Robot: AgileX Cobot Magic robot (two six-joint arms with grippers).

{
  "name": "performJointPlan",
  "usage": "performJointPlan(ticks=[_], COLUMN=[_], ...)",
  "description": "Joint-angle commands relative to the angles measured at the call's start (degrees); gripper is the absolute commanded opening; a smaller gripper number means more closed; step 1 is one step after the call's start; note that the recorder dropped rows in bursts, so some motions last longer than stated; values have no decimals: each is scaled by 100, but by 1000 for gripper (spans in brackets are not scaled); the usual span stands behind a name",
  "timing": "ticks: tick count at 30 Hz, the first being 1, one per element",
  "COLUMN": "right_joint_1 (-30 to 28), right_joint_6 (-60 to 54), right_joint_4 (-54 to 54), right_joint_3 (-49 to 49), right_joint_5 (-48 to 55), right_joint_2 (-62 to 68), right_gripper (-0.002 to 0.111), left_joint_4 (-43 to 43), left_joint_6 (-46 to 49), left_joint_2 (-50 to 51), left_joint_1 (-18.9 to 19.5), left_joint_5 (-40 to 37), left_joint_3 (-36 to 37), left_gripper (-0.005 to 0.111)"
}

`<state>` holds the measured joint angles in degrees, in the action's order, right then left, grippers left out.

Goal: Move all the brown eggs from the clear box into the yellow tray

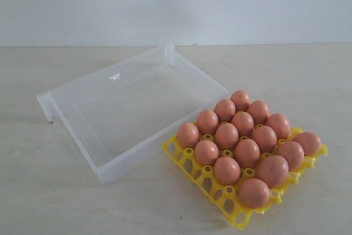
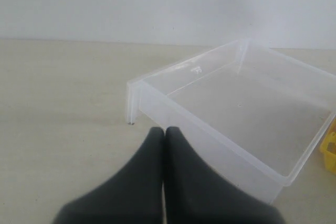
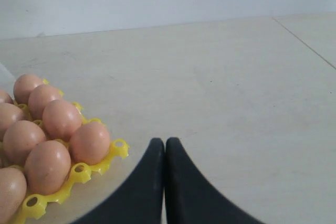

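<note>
Several brown eggs (image 1: 247,152) fill the cups of the yellow tray (image 1: 237,216) at the right of the exterior view. The clear box (image 1: 82,136) lies to the tray's left with nothing inside it, its long wall against the tray. Neither arm shows in the exterior view. My left gripper (image 2: 164,131) is shut and empty, hovering off the clear box (image 2: 220,140) near one corner. Shut on nothing too, my right gripper (image 3: 165,142) hangs over bare table well short of the tray and the nearest brown egg (image 3: 89,142).
A pale wooden tabletop (image 1: 49,202) runs to a white wall (image 1: 176,4) behind. A seam in the tabletop (image 3: 304,43) crosses the far corner in the right wrist view. A sliver of the yellow tray (image 2: 329,150) shows past the box.
</note>
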<state>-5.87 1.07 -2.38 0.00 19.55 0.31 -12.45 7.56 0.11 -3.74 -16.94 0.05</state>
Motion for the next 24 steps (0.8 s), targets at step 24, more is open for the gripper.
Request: performJointPlan(ticks=[24], right_joint_1=[-36], right_joint_6=[14], right_joint_4=[-12], right_joint_3=[0], right_joint_5=[-116], right_joint_2=[-31], right_gripper=[0], left_joint_4=[-22], left_joint_6=[2], left_joint_2=[-11], left_joint_1=[81], left_joint_5=[22], left_joint_3=[-5], left_gripper=[-4])
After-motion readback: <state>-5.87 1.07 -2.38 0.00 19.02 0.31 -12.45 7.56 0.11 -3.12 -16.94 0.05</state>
